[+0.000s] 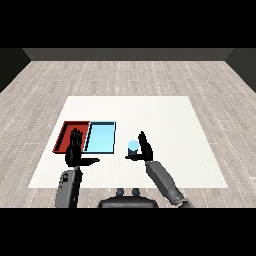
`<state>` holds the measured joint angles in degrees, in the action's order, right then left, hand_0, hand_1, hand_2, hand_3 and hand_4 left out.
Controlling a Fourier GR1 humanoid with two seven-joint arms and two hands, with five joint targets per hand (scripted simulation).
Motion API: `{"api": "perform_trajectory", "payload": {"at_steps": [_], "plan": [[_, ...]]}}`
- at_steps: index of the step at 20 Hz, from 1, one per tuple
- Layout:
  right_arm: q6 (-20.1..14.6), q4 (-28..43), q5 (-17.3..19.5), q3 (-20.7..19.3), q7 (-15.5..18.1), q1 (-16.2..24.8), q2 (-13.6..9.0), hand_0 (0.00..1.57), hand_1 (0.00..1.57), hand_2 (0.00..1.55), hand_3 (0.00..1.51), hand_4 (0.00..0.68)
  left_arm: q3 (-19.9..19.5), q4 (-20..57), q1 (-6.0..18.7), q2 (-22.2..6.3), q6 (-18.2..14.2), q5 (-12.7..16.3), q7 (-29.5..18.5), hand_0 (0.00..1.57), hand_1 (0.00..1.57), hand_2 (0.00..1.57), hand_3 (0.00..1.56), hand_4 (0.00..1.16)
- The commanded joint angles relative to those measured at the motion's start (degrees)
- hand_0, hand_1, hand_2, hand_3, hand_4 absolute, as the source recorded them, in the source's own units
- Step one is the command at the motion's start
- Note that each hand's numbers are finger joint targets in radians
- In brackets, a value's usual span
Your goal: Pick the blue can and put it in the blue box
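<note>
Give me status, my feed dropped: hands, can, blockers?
Right hand beside blue can, grip unclear. Left hand open, over red tray. Blue tray unobstructed.

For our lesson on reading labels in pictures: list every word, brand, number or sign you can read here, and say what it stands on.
None: no readable text anywhere in this view.
Blue can: plain, no label visible; the right hand is right beside it.
Blue tray: plain, no writing.
Red tray: plain, no writing; partly covered by the left hand.
Table: plain white, no marks.
</note>
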<state>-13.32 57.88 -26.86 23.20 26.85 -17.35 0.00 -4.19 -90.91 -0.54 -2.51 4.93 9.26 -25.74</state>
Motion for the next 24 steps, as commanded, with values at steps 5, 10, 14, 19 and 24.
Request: {"api": "perform_trajectory", "payload": {"at_steps": [5,10,14,19,24], "plan": [[0.1,0.2,-2.1,1.2,-0.9,-1.4,0.0,0.0,0.0,0.0,0.0,0.0,1.1,1.1,3.9,1.7,-3.0,-1.4,2.2,0.0,0.0,0.0,0.0,0.0],[-0.5,-5.4,-4.9,3.9,2.2,-4.0,0.0,0.0,0.0,0.0,0.0,0.0,1.3,-3.3,-4.2,0.3,0.4,-0.7,-0.4,0.0,0.0,0.0,0.0,0.0],[2.5,-10.6,-5.8,2.1,3.3,-6.8,0.0,0.0,0.0,0.0,0.0,0.0,1.2,-0.7,-4.1,0.6,1.1,-0.6,-2.2,0.0,0.0,0.0,0.0,0.0],[0.6,-13.5,-11.9,7.1,6.7,-10.3,0.0,0.0,0.0,0.0,0.0,0.0,-1.2,-3.2,-0.7,-1.4,1.5,2.5,3.1,0.0,0.0,0.0,0.0,0.0],[-4.2,-15.0,-15.7,11.1,9.1,-11.1,0.0,0.0,0.0,0.0,0.0,0.0,0.8,2.2,-2.1,0.6,0.8,-1.5,-3.7,0.0,0.0,0.0,0.0,0.0]]}}
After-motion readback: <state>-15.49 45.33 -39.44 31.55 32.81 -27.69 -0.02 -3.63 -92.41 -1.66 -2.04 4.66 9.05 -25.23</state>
